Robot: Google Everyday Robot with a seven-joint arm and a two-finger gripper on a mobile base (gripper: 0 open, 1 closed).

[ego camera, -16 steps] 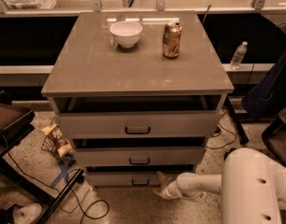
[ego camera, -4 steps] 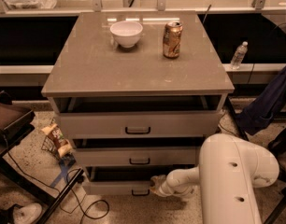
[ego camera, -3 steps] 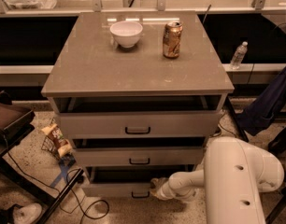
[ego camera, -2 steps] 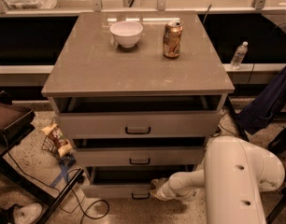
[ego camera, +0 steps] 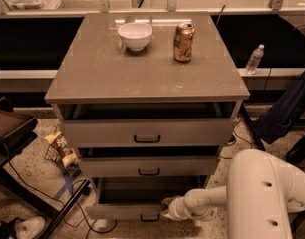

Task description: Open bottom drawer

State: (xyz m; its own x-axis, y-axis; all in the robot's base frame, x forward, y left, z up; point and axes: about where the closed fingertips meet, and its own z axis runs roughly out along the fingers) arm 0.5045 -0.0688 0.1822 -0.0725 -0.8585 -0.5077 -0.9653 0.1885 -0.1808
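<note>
Bottom drawer [ego camera: 117, 211]: rigid, probably light. Take bar handle [ego camera: 150, 217], 8 o'clock of end effector [ego camera: 167, 209]; grip state cannot be told.

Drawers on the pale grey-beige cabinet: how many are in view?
3, stacked: the tall grey-beige top drawer, the middle drawer below it, and the shallow bottom drawer, pulled out furthest, with the robot's gripper at its front.
</note>
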